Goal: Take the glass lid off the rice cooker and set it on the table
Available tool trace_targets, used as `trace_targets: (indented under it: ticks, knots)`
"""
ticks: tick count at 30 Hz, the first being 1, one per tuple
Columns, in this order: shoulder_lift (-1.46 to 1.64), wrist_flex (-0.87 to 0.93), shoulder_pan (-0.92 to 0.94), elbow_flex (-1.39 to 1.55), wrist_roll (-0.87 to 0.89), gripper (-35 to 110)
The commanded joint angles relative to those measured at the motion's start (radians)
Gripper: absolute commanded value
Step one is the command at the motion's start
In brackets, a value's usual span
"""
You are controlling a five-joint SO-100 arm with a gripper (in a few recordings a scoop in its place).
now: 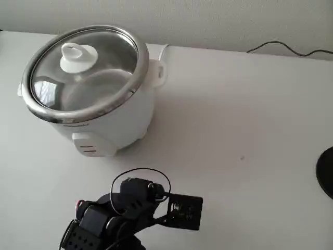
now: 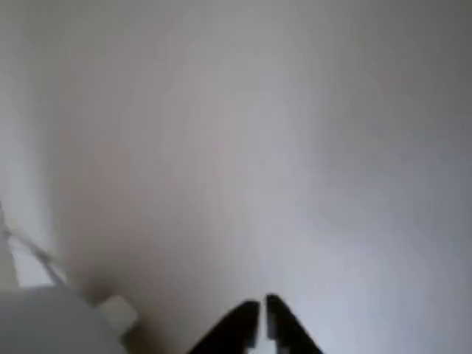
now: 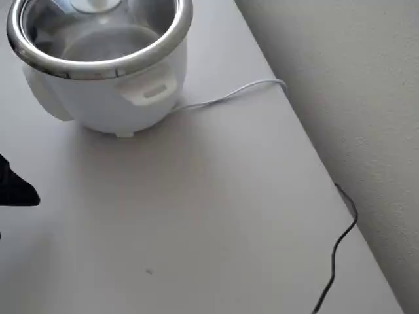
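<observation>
white cord (image 3: 229, 97) on tabletop | black cable (image 1: 289, 49) by wall | dark round base (image 1: 326, 172) at edge

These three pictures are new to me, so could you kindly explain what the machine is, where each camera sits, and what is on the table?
The black machine low in the fixed view is a small robot arm. It ends in a two-finger gripper, seen up close by the camera riding on its wrist; the fingers nearly touch and hold nothing. The fixed view looks down on the white table from the arm's side; the overhead view looks from above, beside the wall. On the table stands a white rice cooker, its glass lid on top with a white knob at the centre. A white cord runs from the cooker, and a dark cable lies along the table's edge.
</observation>
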Motion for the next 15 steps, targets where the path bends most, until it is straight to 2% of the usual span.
trace_targets:
  ticks: [1,5,11,15]
  knots:
    - [0.006,0.038,0.023,-0.141,-0.17,11]
    - [-0.054,0.129,-0.029,-0.437,-0.178,18]
    - [-0.528,0.298,-0.094,-1.077,-0.163,19]
    - [-0.795,0.387,-0.176,-1.509,-0.078,19]
